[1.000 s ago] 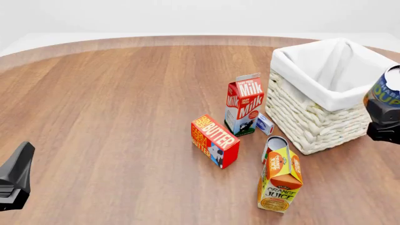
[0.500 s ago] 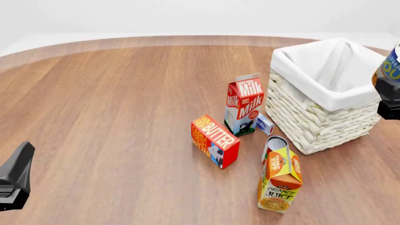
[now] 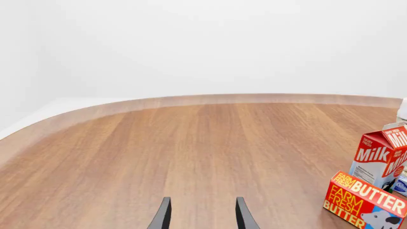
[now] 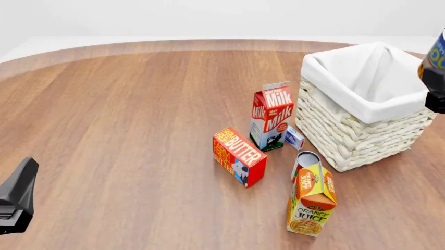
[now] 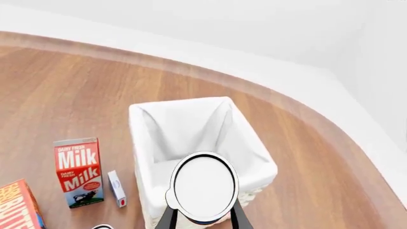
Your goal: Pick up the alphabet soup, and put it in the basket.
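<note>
The alphabet soup [image 4: 438, 52], a can with a blue and yellow label, hangs at the far right edge of the front view, cut off by the frame. My right gripper [image 4: 436, 96] is shut on it, level with the right rim of the white wicker basket [image 4: 351, 138]. In the right wrist view the can's white lid [image 5: 203, 187] sits between the fingers [image 5: 167, 218], above the near part of the basket's cloth-lined rim [image 5: 141, 138]. My left gripper [image 3: 202, 217] is open with nothing in it and stands low at the table's near left [image 4: 17, 200].
A milk carton [image 4: 272, 115] and a small white box [image 4: 295, 138] stand just left of the basket. A butter box [image 4: 238, 156] lies in front of them. An orange juice carton [image 4: 311, 200] stands nearer, with a can [image 4: 306, 159] behind it.
My right gripper has risen with the soup can and shifted slightly right, from beside the basket's wall to about rim height. The left arm has not moved.
</note>
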Controlling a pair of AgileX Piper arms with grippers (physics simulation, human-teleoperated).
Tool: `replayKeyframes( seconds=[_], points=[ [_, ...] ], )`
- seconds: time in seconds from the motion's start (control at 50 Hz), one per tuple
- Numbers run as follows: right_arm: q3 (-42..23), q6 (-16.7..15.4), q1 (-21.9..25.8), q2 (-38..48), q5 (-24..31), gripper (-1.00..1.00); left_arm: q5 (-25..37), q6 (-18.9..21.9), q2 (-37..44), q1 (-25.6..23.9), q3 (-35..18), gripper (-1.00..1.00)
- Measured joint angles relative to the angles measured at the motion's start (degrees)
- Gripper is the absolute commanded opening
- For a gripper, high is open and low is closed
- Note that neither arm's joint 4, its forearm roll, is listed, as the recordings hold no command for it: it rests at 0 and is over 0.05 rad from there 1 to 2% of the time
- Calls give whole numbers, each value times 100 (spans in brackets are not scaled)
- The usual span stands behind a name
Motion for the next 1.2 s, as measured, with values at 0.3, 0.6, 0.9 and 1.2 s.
replayKeyframes(
  seconds=[0.3,0.6,0.9,1.2],
  points=[
    [-391,-13,42,349,152,-100,0,0,0,0,0,100],
    [-829,36,97,840,268,-100,0,0,0,0,0,100],
    [-1187,67,109,1187,366,-100,0,0,0,0,0,100],
    [-1533,92,139,1522,489,-100,0,0,0,0,0,100]
  ],
)
